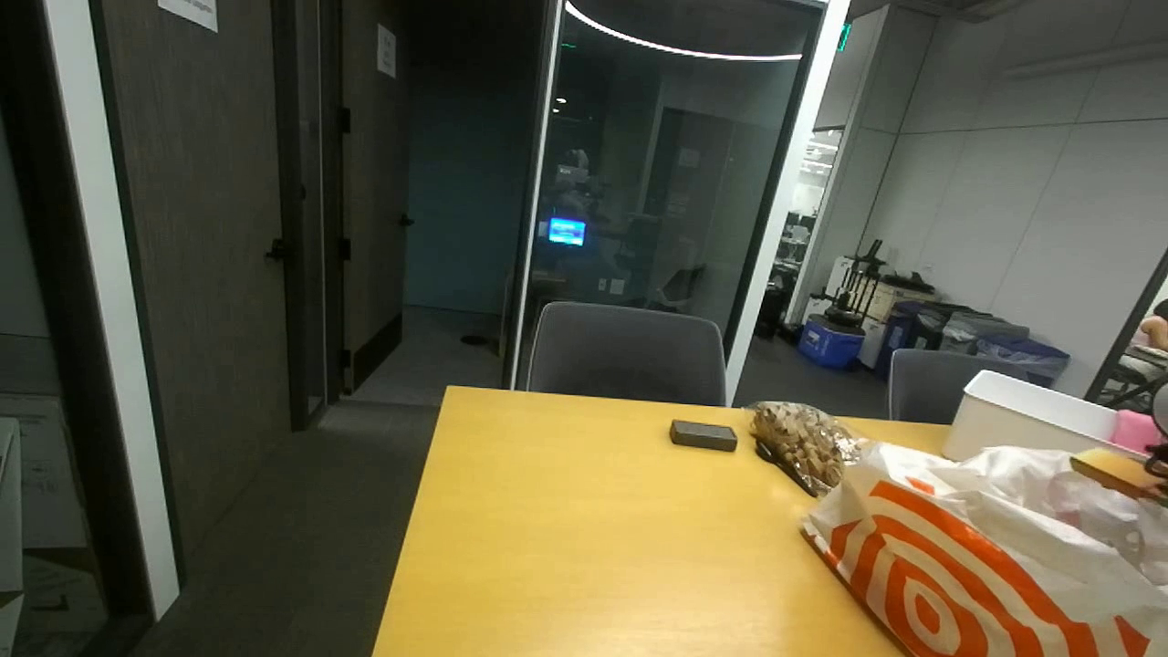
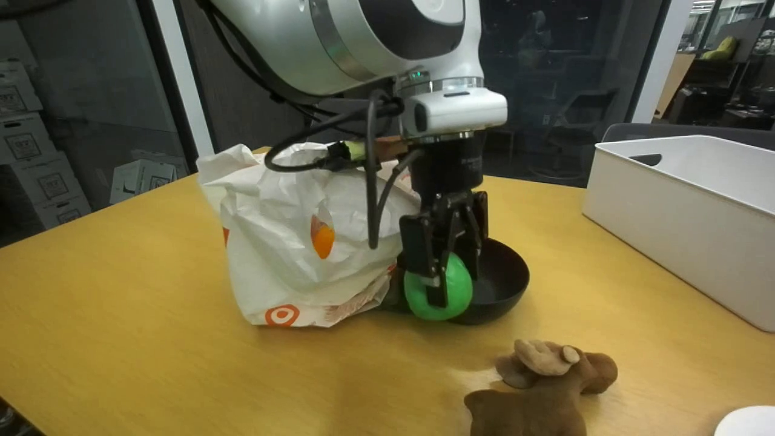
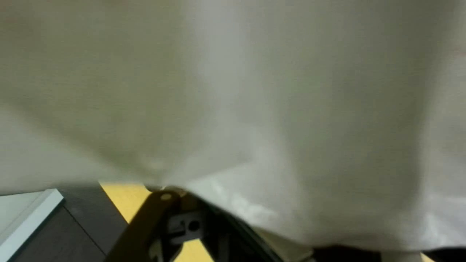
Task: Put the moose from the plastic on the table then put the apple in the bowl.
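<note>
the table (image 2: pixel 121 290) looks like smooth wood with a soft sheen; the bag (image 2: pixel 290 242) is thin, crinkled plastic. the apple (image 2: pixel 459 287) is smooth and faintly shiny, the moose (image 2: pixel 539 402) matt — cloth-like — and the bin (image 2: pixel 678 236) smooth plastic.

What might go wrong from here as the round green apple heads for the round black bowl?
1. The round green apple might slip from the black gripper, as its curved surface looks smooth.
2. In an exterior view it hides part of the round black bowl, so a low move might knock the bowl.
3. The crinkly white plastic bag with orange markings fills most of the wrist view, so the drop may be hard to judge.
</note>
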`<action>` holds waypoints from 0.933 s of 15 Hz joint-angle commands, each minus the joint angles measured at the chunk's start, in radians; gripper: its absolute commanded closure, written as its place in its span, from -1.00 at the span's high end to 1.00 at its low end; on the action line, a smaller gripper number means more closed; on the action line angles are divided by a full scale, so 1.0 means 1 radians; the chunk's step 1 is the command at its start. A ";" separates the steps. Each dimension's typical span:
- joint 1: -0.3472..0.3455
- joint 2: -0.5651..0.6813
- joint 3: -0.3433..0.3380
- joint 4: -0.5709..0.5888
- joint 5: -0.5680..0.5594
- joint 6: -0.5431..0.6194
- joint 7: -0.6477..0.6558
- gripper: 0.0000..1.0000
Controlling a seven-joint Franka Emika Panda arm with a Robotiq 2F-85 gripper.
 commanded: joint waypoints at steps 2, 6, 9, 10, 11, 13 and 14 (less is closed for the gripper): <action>0.092 -0.005 -0.017 0.094 -0.005 -0.105 0.180 0.00; 0.132 0.043 -0.007 0.173 0.010 -0.135 0.249 0.00; 0.151 0.108 -0.015 0.230 0.003 -0.156 0.321 0.00; 0.154 0.130 -0.018 0.248 0.007 -0.165 0.335 0.00; 0.156 0.154 -0.023 0.268 0.001 -0.175 0.356 0.00; 0.160 0.198 -0.037 0.309 0.000 -0.200 0.397 0.00; 0.158 0.216 -0.043 0.328 0.008 -0.210 0.403 0.00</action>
